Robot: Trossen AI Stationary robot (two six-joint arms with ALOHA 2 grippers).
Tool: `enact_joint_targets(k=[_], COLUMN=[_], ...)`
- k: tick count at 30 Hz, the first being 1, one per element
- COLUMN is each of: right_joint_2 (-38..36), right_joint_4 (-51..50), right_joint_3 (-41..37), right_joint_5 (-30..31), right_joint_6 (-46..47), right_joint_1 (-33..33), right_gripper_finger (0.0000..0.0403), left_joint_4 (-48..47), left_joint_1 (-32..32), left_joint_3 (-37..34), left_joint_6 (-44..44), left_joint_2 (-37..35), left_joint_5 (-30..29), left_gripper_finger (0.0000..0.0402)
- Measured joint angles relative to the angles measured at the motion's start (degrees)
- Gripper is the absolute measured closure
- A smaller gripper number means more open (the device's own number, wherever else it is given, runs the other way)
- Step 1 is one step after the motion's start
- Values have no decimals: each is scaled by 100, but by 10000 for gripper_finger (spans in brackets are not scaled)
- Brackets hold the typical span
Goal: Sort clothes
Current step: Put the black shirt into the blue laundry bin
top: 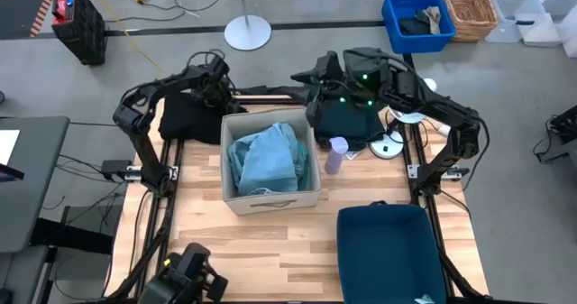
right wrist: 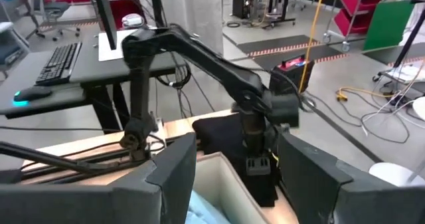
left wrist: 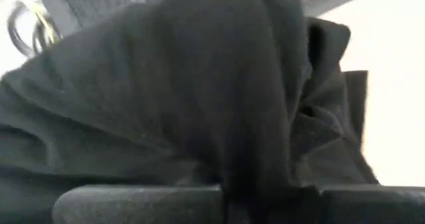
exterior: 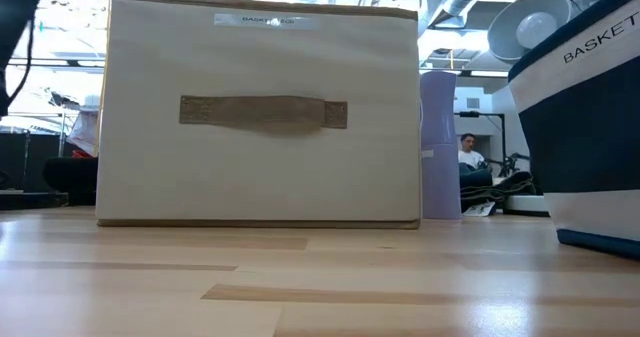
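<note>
The left gripper is pinched tight on the black garment, which lies at ten o'clock from the beige fabric box. It looks soft, floppy and light, so a thick fold holds best. The right gripper waits open at one o'clock.

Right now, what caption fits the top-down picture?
Left end effector shut on black garment beside the beige box.
</note>
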Motion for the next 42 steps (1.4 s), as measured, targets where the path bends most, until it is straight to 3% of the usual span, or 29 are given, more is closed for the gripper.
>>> enact_joint_targets(k=[12,18,24,33,42], right_joint_2=[-21,-58,-219,-601,-1129], right_joint_4=[30,205,388,551,370], right_joint_3=[0,0,2,4,4], right_joint_5=[0,0,0,0,-50], right_joint_6=[-298,-388,-584,-759,-765], right_joint_1=[-57,-144,-226,-367,-392], right_gripper_finger=[177,177,177,177,177], left_joint_4=[144,925,2199,4591,7021], left_joint_1=[11,0,-3,-611,-1794], left_joint_3=[4,6,9,17,17], left_joint_6=[-536,-718,-1127,-2310,-3332], left_joint_2=[-2094,-3235,-4086,-4430,-4177], left_joint_5=[-128,-94,480,1589,1637], left_gripper_finger=[396,396,396,396,396])
